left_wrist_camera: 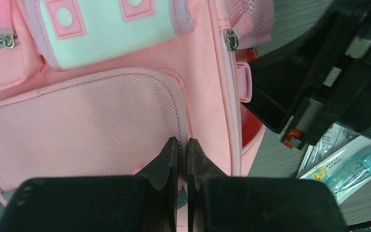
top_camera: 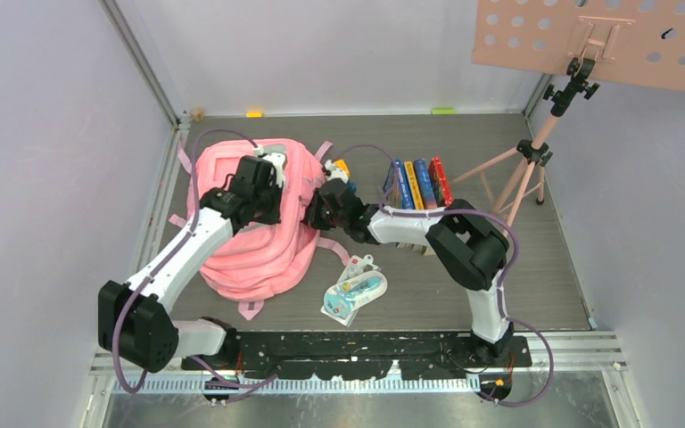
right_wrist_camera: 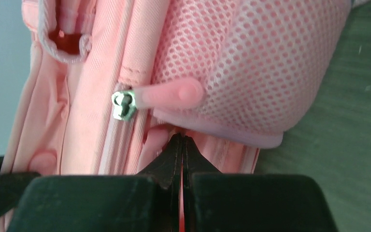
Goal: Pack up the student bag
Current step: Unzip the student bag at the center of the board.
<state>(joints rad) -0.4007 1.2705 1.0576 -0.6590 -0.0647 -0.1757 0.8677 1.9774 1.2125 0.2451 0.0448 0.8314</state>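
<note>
Soft cloth, shiny metal, dull plastic.
We see the student bag [top_camera: 254,245] in matt pink woven cloth, its side pocket [right_wrist_camera: 251,63] open mesh, and its zipper slider [right_wrist_camera: 124,104] shiny metal with a rubbery-looking pull tab [right_wrist_camera: 174,94]. The right gripper [right_wrist_camera: 181,140] is matt black plastic, the table [top_camera: 535,267] matt wood-grain, the packets [top_camera: 354,290] glossy clear plastic.

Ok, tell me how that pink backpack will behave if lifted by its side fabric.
Probably floppy: the pink backpack lies slumped and creased. Its mesh side pocket looks thin, so pulling there would likely stretch it rather than raise the bag.
</note>
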